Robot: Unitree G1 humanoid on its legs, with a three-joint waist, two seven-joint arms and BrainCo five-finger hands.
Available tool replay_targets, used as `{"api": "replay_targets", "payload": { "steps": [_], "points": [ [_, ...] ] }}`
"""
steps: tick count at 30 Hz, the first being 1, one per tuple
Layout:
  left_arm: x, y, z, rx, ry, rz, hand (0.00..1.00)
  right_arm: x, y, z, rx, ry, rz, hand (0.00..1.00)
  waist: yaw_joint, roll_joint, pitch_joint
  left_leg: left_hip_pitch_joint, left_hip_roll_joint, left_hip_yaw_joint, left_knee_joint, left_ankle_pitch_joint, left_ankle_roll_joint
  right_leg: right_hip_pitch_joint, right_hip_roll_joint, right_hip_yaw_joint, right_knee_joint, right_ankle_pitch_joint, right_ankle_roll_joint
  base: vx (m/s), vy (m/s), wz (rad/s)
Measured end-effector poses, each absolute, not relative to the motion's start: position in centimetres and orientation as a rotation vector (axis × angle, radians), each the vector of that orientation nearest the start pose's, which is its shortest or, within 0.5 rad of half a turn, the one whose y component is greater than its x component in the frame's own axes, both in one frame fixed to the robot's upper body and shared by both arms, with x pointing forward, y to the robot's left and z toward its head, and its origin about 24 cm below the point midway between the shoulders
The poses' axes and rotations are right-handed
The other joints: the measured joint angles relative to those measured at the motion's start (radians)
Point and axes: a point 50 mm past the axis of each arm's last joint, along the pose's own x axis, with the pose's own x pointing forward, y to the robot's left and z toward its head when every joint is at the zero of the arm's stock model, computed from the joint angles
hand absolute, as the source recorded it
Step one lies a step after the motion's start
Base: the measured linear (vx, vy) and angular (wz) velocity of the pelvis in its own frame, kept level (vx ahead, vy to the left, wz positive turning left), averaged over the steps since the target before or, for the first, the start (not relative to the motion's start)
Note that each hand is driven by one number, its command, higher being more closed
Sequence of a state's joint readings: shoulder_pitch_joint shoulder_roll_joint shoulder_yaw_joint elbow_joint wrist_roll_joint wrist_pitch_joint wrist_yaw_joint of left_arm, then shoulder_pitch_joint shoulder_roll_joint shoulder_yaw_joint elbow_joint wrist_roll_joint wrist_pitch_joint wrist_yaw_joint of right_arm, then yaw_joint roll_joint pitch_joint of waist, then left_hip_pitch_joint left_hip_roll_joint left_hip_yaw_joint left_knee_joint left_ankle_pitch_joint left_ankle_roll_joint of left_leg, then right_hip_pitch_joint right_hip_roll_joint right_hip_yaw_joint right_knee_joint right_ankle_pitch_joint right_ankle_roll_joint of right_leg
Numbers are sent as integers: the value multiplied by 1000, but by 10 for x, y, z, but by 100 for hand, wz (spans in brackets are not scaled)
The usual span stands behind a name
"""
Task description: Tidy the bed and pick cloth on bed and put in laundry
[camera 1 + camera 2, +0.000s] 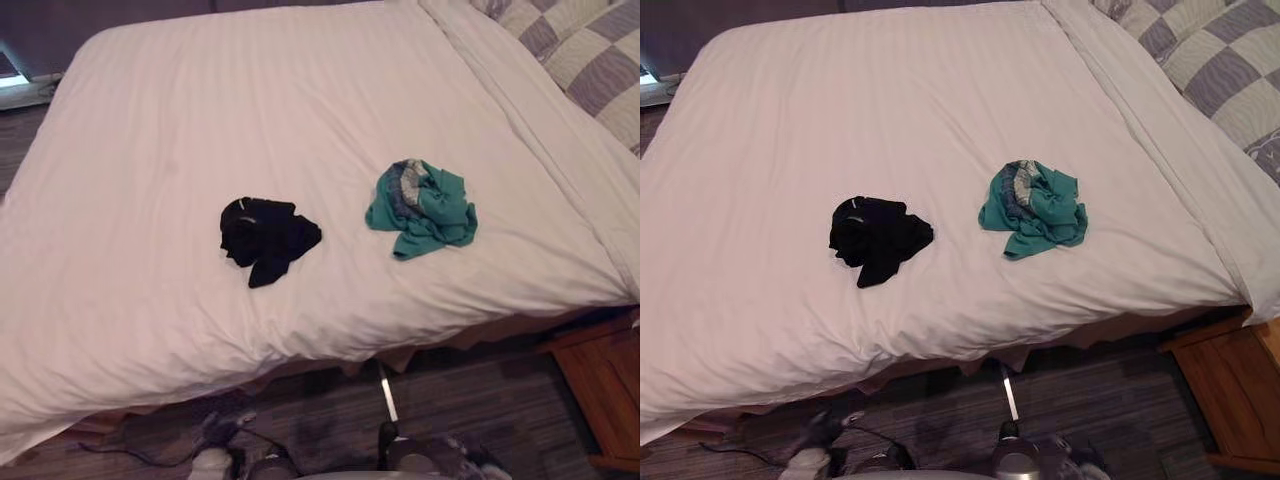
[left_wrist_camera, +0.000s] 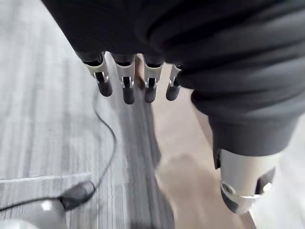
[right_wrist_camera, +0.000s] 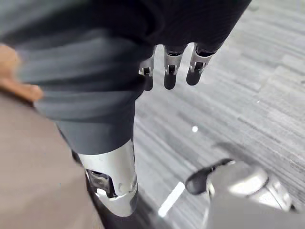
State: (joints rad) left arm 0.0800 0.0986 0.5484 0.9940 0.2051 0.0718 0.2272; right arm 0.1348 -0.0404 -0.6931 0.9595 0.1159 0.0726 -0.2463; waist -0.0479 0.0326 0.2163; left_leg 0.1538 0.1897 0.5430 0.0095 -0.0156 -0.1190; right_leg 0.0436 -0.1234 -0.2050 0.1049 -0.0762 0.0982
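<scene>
Bed: white cover, spread flat. Two cloths lie on it near the front edge, well apart from each other.
- Black cloth: crumpled, left of centre.
- Teal cloth: crumpled, right of centre, with a grey-patterned piece bunched in at its top.

Checked pillow: at the bed's far right corner. Wooden cabinet: on the floor beside the bed's near right corner.

Left hand: over the grey floor, fingers straight and side by side, thumb apart, holding nothing.

Right hand: over the floor, fingers straight, thumb apart, holding nothing.
</scene>
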Motion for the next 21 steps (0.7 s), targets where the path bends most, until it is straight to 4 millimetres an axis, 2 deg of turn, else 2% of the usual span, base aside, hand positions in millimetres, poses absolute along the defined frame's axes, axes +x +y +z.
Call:
{"api": "replay_targets", "payload": {
  "steps": [1,3,5,6,9,11,12,13,14,15,16,18,21],
  "points": [
    [66,279,-145,97,1152,749,0,38,-268,-151,272,1103,-1027,0,0,3,-2,0,-1,-6,-5,7,2,3,-1,-8,-3,0,0,-8,-36,24],
    [42,322,-130,98,1147,948,0,29,-300,-133,214,1010,-1138,0,0,8,-20,-1,-5,-24,-20,25,-1,7,-2,-22,-3,0,0,-32,-36,22],
    [34,352,-113,135,1104,1058,0,35,-330,-111,136,901,-1207,0,-4,18,-46,-3,-4,-29,-36,26,0,10,5,-35,-17,2,-4,-59,-28,18],
    [39,369,-101,173,1050,1096,0,41,-348,-96,74,832,-1234,0,-3,23,-57,-4,-3,-44,-38,26,0,21,7,-43,-29,5,-5,-71,-20,29],
    [58,402,-65,279,892,1172,0,58,-375,-65,-51,687,-1263,0,-1,21,-87,-14,-1,-71,-41,25,-1,24,9,-66,-43,4,-7,-84,-14,26],
    [87,428,-15,407,654,1242,0,80,-390,-33,-142,536,-1282,0,7,12,-100,-31,0,-81,-40,26,-1,23,17,-75,-58,16,-14,-77,-28,15],
    [95,432,-2,440,592,1249,0,85,-393,-26,-160,499,-1287,0,7,11,-101,-36,0,-84,-40,26,-1,21,17,-77,-59,19,-15,-58,-20,13],
    [116,435,25,506,461,1243,0,96,-400,-10,-200,428,-1290,0,8,9,-101,-44,-3,-92,-39,26,0,21,16,-83,-58,28,-8,-20,-1,14],
    [132,432,42,540,363,1228,0,104,-404,2,-235,383,-1287,0,11,10,-101,-46,-7,-103,-39,29,4,19,13,-83,-57,30,-5,-10,1,12],
    [142,429,49,555,314,1212,0,109,-407,9,-247,358,-1287,0,11,10,-101,-47,-10,-104,-39,32,8,19,11,-83,-55,31,-5,12,24,4],
    [172,414,66,575,190,1139,0,125,-412,28,-312,287,-1271,0,9,15,-103,-58,-18,-104,-39,35,13,11,4,-81,-50,33,-2,0,0,0],
    [190,403,75,582,126,1086,0,137,-413,38,-350,252,-1241,0,8,16,-103,-67,-20,-103,-39,37,16,-4,1,-76,-42,33,-2,3,6,-2],
    [239,364,96,585,-32,910,0,173,-407,68,-435,134,-1143,0,2,16,-98,-94,-21,-96,-38,41,21,-46,-1,-63,-22,33,-2,16,1,-8]
  ]
}}
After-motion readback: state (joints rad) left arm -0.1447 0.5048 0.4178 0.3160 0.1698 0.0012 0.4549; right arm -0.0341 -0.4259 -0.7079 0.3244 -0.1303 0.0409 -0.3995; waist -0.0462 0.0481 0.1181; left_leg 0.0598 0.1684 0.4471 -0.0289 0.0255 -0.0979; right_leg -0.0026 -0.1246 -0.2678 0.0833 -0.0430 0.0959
